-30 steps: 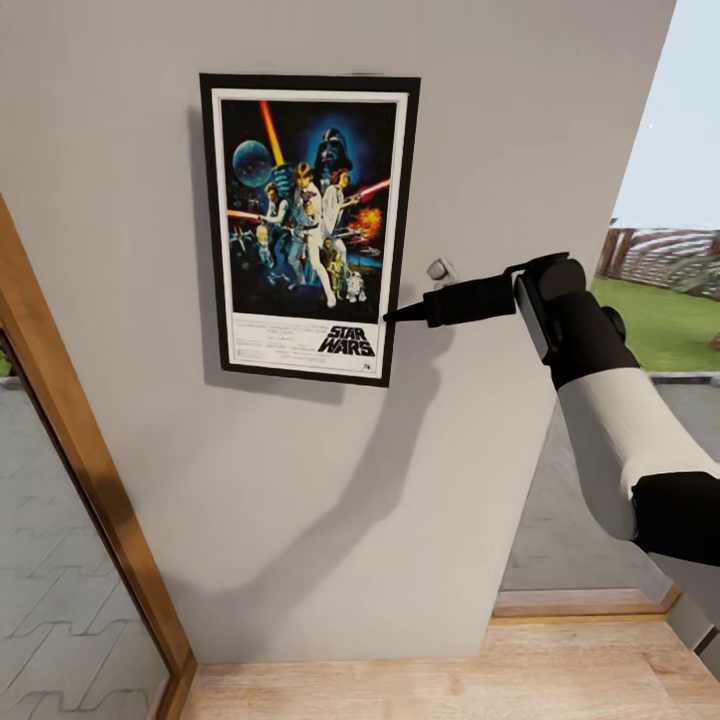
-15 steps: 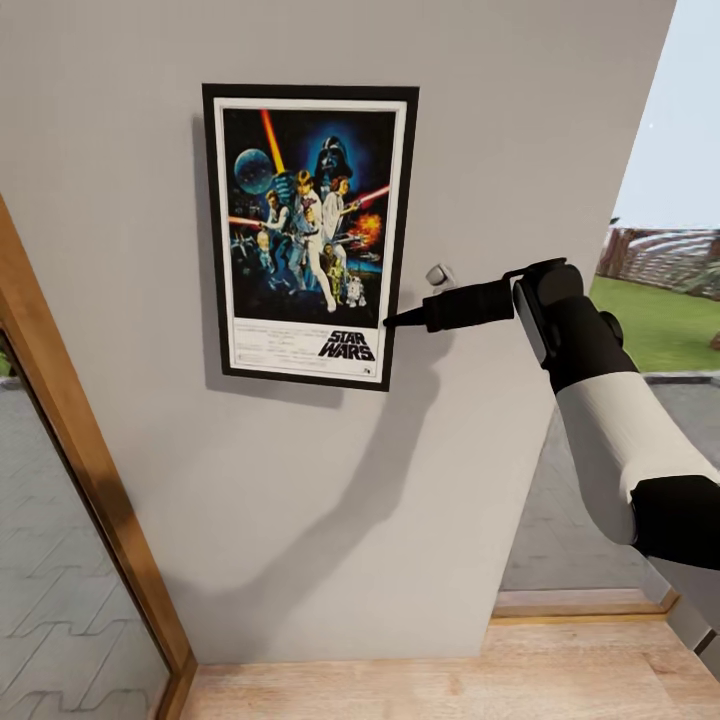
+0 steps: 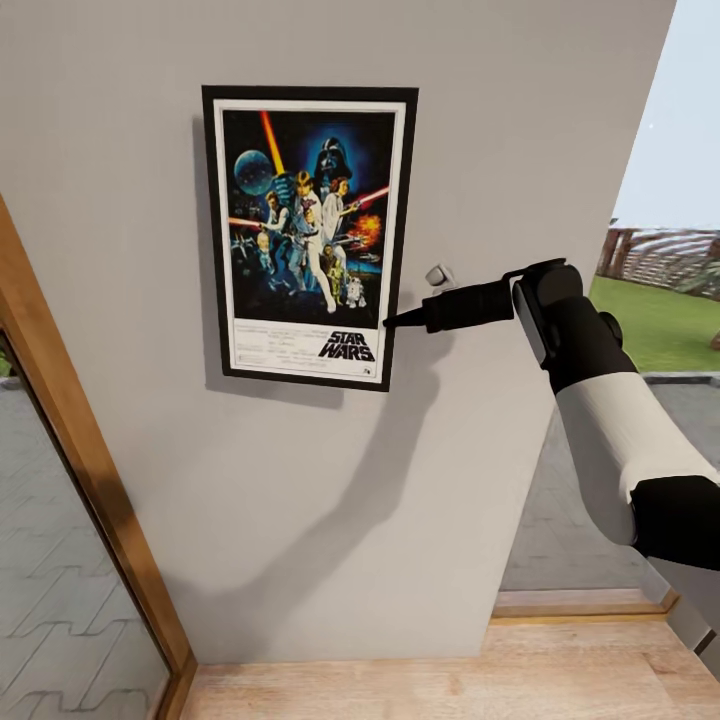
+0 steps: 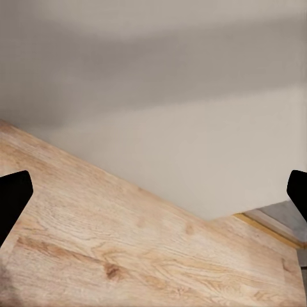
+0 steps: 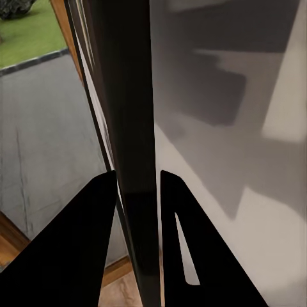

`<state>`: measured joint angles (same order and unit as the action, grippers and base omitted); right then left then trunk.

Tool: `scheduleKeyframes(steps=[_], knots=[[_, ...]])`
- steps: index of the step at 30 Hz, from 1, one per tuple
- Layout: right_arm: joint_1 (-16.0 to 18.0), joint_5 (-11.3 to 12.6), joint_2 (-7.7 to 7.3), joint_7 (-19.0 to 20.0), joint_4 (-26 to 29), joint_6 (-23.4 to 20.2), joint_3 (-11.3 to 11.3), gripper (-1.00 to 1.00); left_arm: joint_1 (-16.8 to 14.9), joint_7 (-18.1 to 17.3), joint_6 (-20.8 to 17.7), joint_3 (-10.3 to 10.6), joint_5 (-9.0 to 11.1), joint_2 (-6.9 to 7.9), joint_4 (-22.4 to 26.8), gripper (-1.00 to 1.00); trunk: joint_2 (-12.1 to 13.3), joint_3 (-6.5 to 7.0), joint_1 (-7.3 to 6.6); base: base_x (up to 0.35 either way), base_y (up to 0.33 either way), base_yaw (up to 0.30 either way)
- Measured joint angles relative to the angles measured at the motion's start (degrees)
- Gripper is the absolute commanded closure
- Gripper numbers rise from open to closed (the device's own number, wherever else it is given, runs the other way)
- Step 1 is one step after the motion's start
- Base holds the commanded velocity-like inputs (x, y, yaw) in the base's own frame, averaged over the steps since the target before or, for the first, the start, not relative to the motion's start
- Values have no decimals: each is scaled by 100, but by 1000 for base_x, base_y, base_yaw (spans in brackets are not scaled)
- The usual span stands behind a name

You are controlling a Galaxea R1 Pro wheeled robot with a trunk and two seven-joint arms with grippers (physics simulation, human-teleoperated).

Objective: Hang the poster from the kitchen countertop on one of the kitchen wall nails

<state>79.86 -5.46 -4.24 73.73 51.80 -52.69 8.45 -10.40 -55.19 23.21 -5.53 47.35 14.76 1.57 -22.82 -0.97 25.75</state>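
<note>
- Setting: home interior, simulator render.
- Evidence: plain grey wall [image 3: 400, 500], wooden floor [image 3: 450, 690], wood-framed glass door [image 3: 70, 470], lawn [image 3: 665, 320] outside.

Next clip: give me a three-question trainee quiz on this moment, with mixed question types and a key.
1. True or false: the right hand grips the poster by its top edge.
2. Multiple choice: the poster is (A) flat on the floor, (B) upright against the grey wall, (C) leaning on the wooden door frame.
3. Fill in: in the left wrist view, the left hand looks onto a ____ floor.

Key: 1 false: the hand pinches the right edge near the lower corner, its fingers on either side of the frame. 2 B. 3 wooden.
</note>
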Motion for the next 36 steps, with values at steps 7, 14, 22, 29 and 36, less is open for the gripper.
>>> scheduleKeyframes(steps=[7,14,22,29,36], knots=[[-108,-7,-2,-8,4,1,0,100,0,0,0,-1,0,0,0,-100,0,0,0,0,0,0],[-152,-8,-4,-11,6,4,0,100,0,0,0,-1,0,0,0,-100,0,0,0,0,0,0],[-160,-8,-5,-11,9,2,0,100,0,0,0,-3,0,0,0,-100,0,0,0,0,0,0],[-161,-8,-5,-11,21,1,0,100,0,0,0,-1,0,0,0,-100,0,0,0,0,0,0],[-160,-8,0,-11,26,1,0,100,0,0,0,0,0,0,0,-100,0,0,0,0,0,0]])
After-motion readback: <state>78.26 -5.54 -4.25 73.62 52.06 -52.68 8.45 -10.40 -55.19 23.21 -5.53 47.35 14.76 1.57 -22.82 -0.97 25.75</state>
